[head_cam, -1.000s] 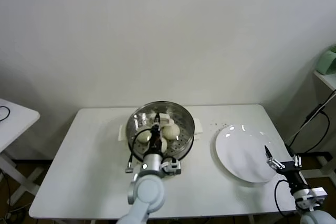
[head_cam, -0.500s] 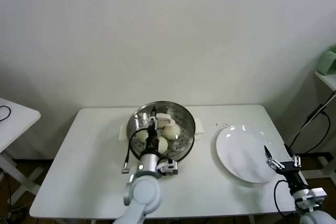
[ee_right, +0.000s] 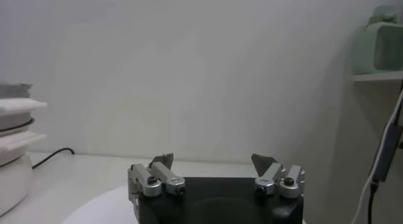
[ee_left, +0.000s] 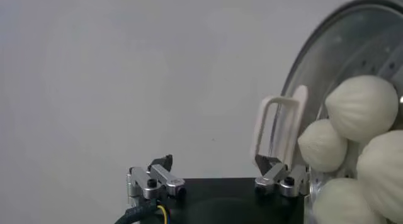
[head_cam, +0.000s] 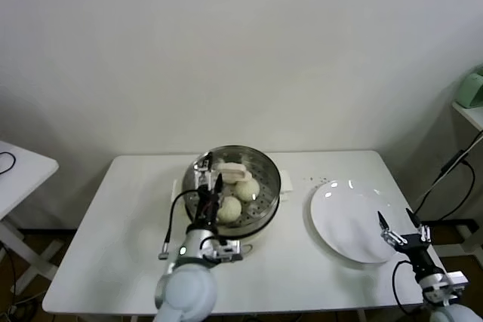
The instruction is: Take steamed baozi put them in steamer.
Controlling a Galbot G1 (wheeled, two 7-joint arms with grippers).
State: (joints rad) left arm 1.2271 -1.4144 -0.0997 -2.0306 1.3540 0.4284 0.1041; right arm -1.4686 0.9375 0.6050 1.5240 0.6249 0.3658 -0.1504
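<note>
The steamer is a shiny steel basket on a white base at the table's middle. Several cream-white baozi lie on its floor. My left gripper is open and empty, raised over the steamer's near left rim. In the left wrist view the left gripper is open, with the steamer rim, the lid's white handle and several baozi beside it. My right gripper is open and empty at the front right edge of the white plate; it also shows in the right wrist view.
The plate is bare. Small dark specks lie on the table between steamer and plate. A second white table stands at far left. A green object on a shelf and a dark cable are at far right.
My left gripper has let go of the steamer lid's handle and drawn back to the left and toward me, empty. The baozi stay in the steamer. The right gripper has barely moved.
</note>
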